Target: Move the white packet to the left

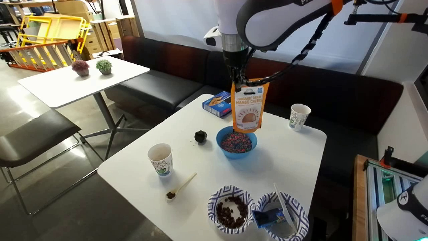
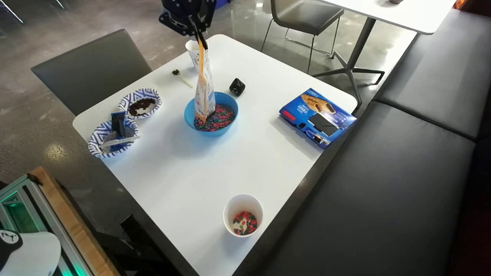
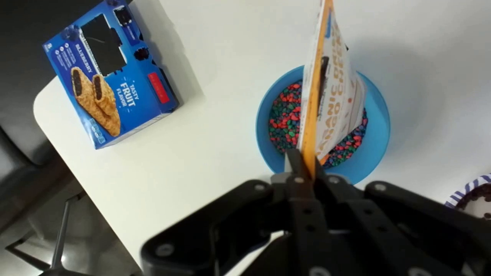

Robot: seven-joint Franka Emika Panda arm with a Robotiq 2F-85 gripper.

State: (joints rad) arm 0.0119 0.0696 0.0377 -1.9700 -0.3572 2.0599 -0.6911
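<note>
The white packet (image 1: 248, 110) is an orange pouch with a whitish front panel. It hangs upright from my gripper (image 1: 237, 87), and it also shows in an exterior view (image 2: 205, 92) and the wrist view (image 3: 337, 88). My gripper is shut on the packet's top edge, seen between the fingertips in the wrist view (image 3: 308, 163) and in an exterior view (image 2: 201, 40). The packet is over the blue bowl (image 1: 235, 155) of coloured bits, which also shows in an exterior view (image 2: 211, 133) and the wrist view (image 3: 378, 122). I cannot tell whether its base touches the bowl.
A blue box (image 2: 318, 117) lies near the table (image 2: 184, 172) edge. Paper cups stand at two sides (image 1: 161, 160) (image 1: 298, 117). A black lump (image 1: 200, 136), a spoon (image 1: 180, 187) and two patterned bowls (image 1: 230, 230) (image 1: 302, 214) lie around; a flat blue packet (image 1: 272, 217) rests in one.
</note>
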